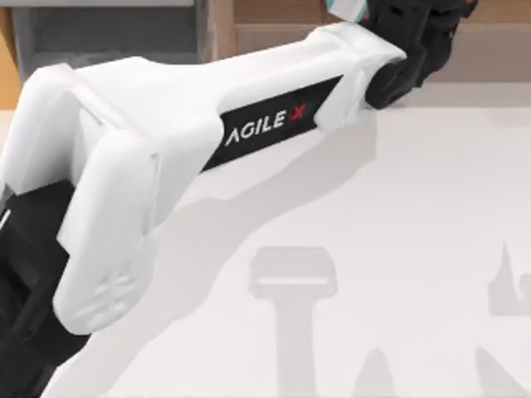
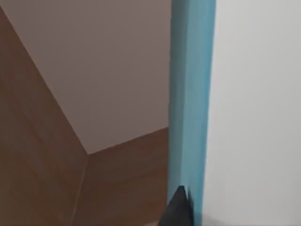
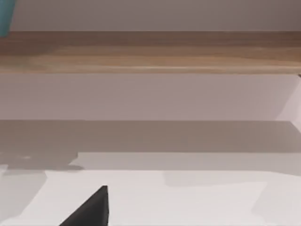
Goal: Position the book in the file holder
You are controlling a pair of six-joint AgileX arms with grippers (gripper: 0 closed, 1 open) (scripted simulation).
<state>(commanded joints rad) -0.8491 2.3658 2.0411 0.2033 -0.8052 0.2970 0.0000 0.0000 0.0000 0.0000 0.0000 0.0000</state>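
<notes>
Tool, left: the left tool sits at the far edge of the tabletop, right of centre in the top view, at the end of the white AgileX arm that reaches diagonally from the near left. In the left wrist view one dark fingertip lies against the book's cover; the fingers are closed on the book.
Book: the teal-blue book stands on edge in the left tool. In the top view a small teal and white corner shows just beside the tool at the far edge.
File holder: the grey file holder stands at the far left of the tabletop, well apart from the book. Contact between them cannot be seen.
Wooden shelf: a brown shelf runs along the far side, behind the book.
Tabletop: the pale tabletop carries grey shadows.
Tool, right: a dark finger shows in the right wrist view; its opening cannot be told.
</notes>
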